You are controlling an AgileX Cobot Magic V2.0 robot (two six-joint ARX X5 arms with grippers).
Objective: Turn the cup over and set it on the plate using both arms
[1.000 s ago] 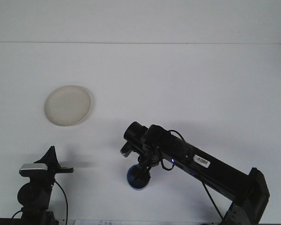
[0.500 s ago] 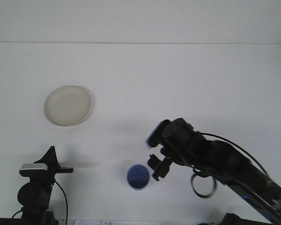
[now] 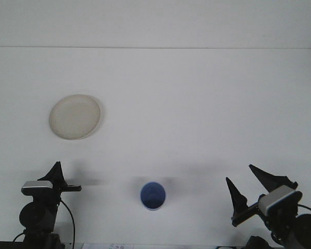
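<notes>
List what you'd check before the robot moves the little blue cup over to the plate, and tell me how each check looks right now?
1. Blue cup upright, mouth up: ok.
2. Plate bare, ready for the cup: ok.
3. Right gripper open and apart from the cup: ok.
4. Left gripper in view near the cup: ok; it is shut.
5. Table clear between cup and plate: ok.
6. Cup held by a gripper: not ok, it stands alone.

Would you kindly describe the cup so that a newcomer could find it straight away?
Look along the near edge of the white table, between the two grippers. The blue cup stands there upright, mouth up, alone. It is the only coloured thing; the plate is cream.
</notes>
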